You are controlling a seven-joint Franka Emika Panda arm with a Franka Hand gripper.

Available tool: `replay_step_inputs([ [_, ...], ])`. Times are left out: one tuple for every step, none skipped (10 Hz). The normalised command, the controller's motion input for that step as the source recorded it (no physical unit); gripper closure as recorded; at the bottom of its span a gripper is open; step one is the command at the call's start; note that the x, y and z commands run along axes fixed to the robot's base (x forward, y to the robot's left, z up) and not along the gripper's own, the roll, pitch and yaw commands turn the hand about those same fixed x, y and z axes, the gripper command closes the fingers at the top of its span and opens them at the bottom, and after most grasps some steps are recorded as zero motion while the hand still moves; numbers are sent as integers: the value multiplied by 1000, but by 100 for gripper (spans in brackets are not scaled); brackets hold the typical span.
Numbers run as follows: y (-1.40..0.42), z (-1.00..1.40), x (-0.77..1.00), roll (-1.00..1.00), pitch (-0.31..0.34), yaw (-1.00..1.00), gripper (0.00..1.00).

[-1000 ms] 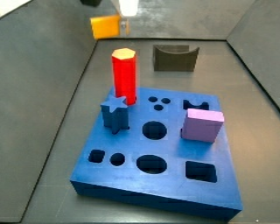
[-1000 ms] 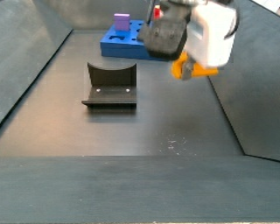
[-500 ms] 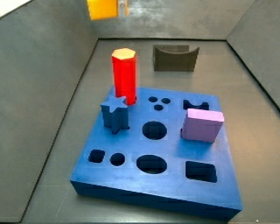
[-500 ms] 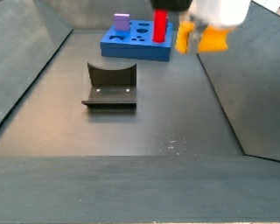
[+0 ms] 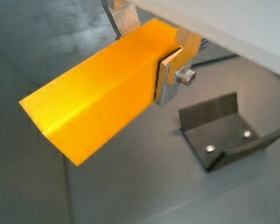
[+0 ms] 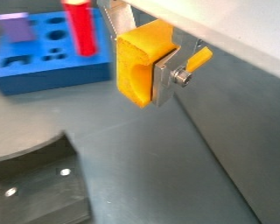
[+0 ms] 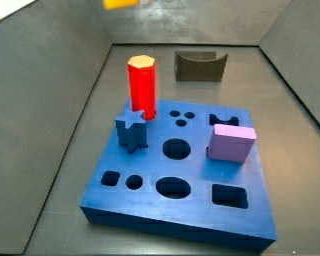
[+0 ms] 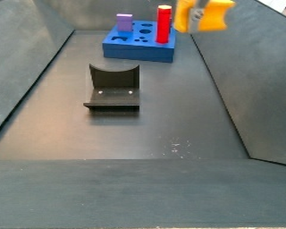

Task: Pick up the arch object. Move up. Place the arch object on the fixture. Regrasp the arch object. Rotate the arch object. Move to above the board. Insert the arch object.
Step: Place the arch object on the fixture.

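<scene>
Gripper clamped on the arch object, held high between the jaws; fixture well below; likely mid move-up; next, lowering onto the fixture.

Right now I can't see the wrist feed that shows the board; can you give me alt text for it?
The tool holds the yellow-orange arch object between its silver fingers, above the dark floor. Behind it lies the blue board with the red pillar upright in it, and the dark fixture sits nearer the camera.
</scene>
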Motion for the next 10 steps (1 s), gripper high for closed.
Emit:
replay_step_inputs([
  [-271, 67, 1000, 5, -76, 1000, 100],
  [-250, 51, 1000, 5, -74, 1000, 100],
  [-216, 38, 1000, 6, -72, 1000, 100],
  [-185, 26, 1000, 8, -71, 1000, 100],
  [-152, 9, 1000, 11, -68, 1000, 100],
  [-124, -3, 1000, 14, -66, 1000, 100],
  [-96, -17, 1000, 19, -62, 1000, 100],
  [-77, -23, 988, 24, -60, 1000, 100],
  [-59, -25, 916, 27, -55, 1000, 100],
  [-34, -25, 779, 35, -48, 1000, 100],
])
